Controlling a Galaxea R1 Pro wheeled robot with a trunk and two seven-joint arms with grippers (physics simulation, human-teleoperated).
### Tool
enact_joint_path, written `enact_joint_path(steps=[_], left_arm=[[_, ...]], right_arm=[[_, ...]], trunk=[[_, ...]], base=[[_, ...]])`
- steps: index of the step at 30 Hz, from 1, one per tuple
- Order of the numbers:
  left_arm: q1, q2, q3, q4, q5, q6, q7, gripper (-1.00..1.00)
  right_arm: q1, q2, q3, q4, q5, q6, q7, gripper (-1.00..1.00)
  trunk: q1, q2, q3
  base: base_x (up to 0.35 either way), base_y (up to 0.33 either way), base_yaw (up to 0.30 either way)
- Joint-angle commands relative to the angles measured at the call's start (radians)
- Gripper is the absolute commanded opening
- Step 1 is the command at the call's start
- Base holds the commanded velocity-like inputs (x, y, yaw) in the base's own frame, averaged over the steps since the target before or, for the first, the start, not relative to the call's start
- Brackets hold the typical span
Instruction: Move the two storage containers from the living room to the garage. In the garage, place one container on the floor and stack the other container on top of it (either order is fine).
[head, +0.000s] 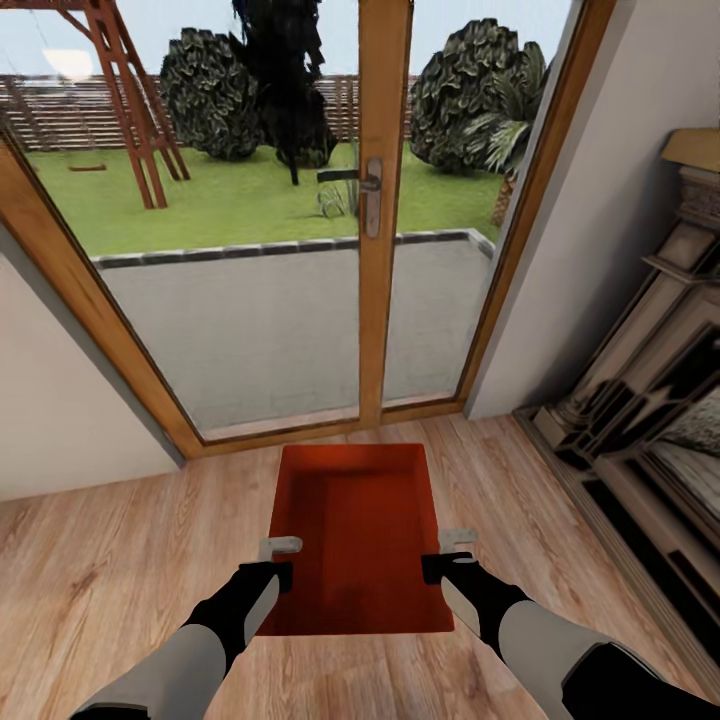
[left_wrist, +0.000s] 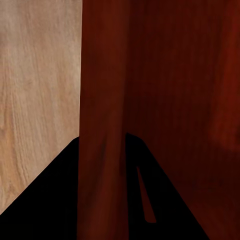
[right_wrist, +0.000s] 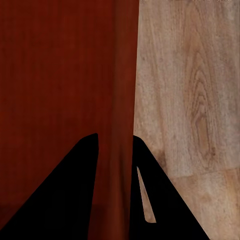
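Note:
One red-orange open-top storage container (head: 360, 530) is in front of me over the living room's light wood-plank floor (head: 120, 560); I cannot tell whether it rests on the planks. My left gripper (head: 276, 568) is shut on its left wall (left_wrist: 102, 100), one finger on each side. My right gripper (head: 446, 560) is shut the same way on the right wall (right_wrist: 117, 90). The bin is empty inside. In each wrist view dark fingers (left_wrist: 50, 200) (right_wrist: 165, 200) straddle the red wall. The garage is out of view.
A wood-framed glass door (head: 385, 200) with a metal handle (head: 372, 195) stands just beyond the container, with patio and lawn outside. White wall (head: 60, 400) lies to the left. The beige stone fireplace (head: 640, 400) stands close on the right.

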Motion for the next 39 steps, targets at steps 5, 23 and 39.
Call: enact_joint_path(steps=[5,23,39], left_arm=[[0.001,0.002,0.004,0.001,-0.008,0.010,0.010,-1.00],[0.001,0.002,0.004,0.001,-0.008,0.010,0.011,-1.00],[0.001,0.002,0.004,0.001,-0.008,0.010,0.011,-1.00]], right_arm=[[-0.001,-0.002,-0.013,-0.003,0.023,-0.031,-0.008,-1.00],[-0.001,-0.002,-0.013,-0.002,0.023,-0.031,-0.008,-1.00],[-0.001,-0.002,-0.013,-0.002,0.023,-0.031,-0.008,-1.00]], trunk=[[0.000,-0.001,0.001],[0.000,-0.001,0.027],[0.000,-0.001,0.052]], base=[[0.000,0.000,0.000],[0.000,0.000,0.016],[0.000,0.000,0.067]])
